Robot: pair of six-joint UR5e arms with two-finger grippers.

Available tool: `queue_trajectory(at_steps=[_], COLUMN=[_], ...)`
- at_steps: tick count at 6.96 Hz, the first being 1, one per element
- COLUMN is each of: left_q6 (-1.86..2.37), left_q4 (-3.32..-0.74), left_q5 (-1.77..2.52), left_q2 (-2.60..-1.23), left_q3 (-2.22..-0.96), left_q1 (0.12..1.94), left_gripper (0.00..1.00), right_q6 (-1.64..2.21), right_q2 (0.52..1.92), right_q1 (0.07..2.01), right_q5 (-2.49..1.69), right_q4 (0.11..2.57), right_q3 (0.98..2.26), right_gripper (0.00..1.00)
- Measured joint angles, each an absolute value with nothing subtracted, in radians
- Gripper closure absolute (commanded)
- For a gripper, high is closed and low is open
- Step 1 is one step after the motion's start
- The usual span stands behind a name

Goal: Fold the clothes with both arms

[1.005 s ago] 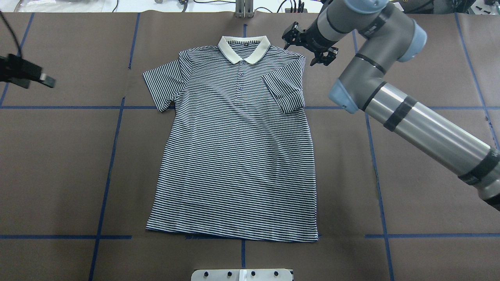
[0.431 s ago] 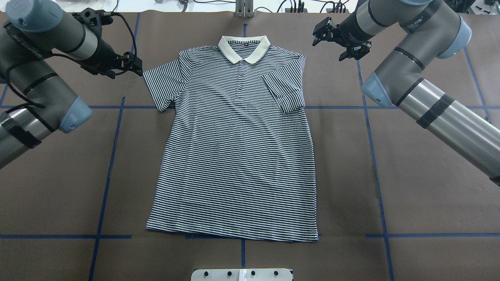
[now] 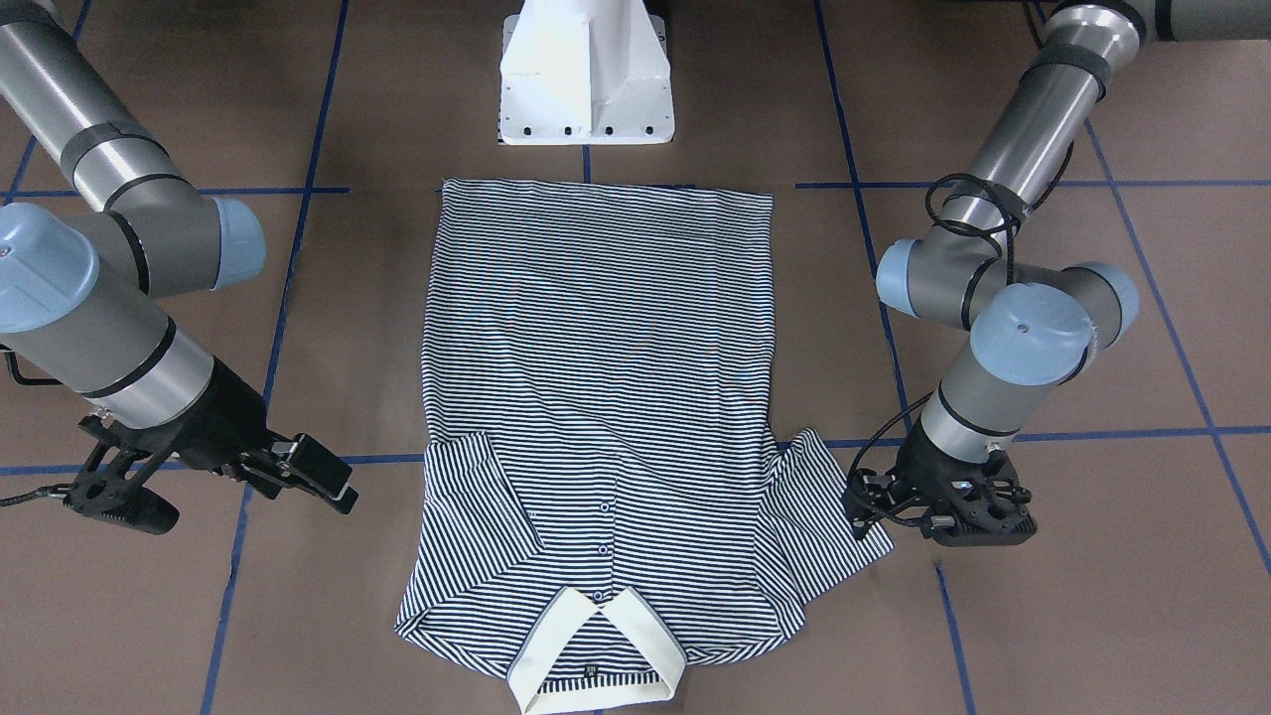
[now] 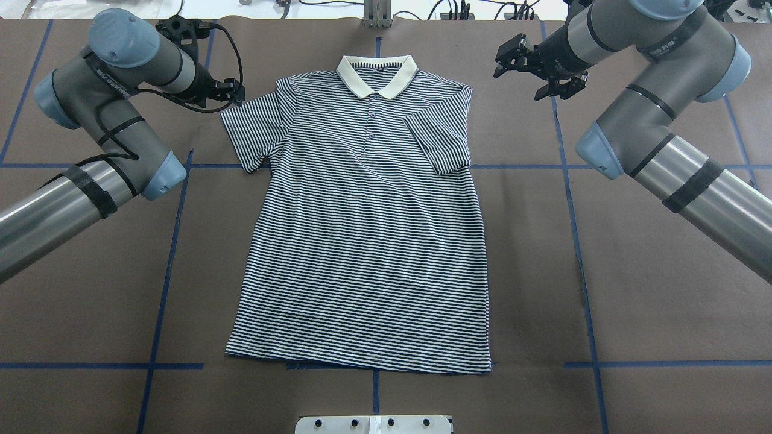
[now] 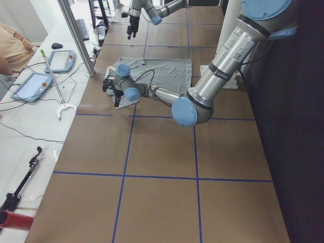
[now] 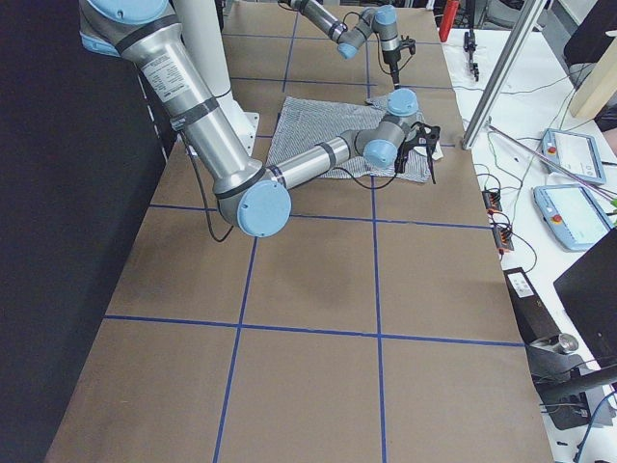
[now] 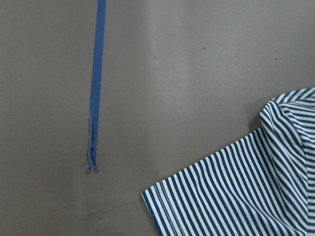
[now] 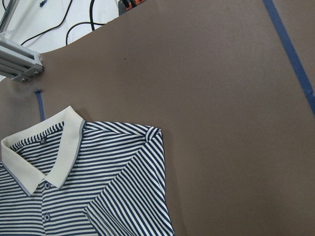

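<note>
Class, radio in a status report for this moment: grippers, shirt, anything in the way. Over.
Right gripper open, off the polo shirt. Left gripper at spread sleeve, jaws unclear. Other sleeve folded in. Nothing seen blocking.

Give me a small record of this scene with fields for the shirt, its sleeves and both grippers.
polo shirt: flat on the table, front up, collar away from the robot
left sleeve: spread out flat
right sleeve: folded in over the chest
left gripper: at the outer edge of the left sleeve; open or shut cannot be told
right gripper: open, over bare table, apart from the shirt
</note>
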State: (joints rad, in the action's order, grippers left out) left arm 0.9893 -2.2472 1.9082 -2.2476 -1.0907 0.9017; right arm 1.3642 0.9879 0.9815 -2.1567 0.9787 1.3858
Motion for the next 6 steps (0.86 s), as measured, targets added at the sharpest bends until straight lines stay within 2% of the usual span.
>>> queue_trajectory(at_steps=[2, 4, 5, 6], left_q6=[0.988, 0.988, 0.988, 0.988], left_q4=[-2.278, -2.295, -2.297, -2.298], left_q5=[1.866, 1.854, 1.852, 1.852], left_q2=[-2.266, -2.267, -2.266, -2.265], left_q3=[-1.036, -1.013, -1.011, -1.01], left_q1=[0.881, 0.874, 0.872, 0.87], left_gripper=[0.41, 0.44, 0.52, 0.69], right_q6=[1.364, 1.364, 1.364, 1.364], right_q2=[0.998, 1.003, 1.003, 1.002], right_q1=[0.98, 0.978, 0.978, 0.977], right_q5=[-2.154, -2.154, -2.154, -2.154], right_q4=[0.979, 0.979, 0.979, 0.979], right_q3=[1.392, 1.392, 1.392, 1.393], right_gripper=[0.0, 0.0, 0.0, 0.0])
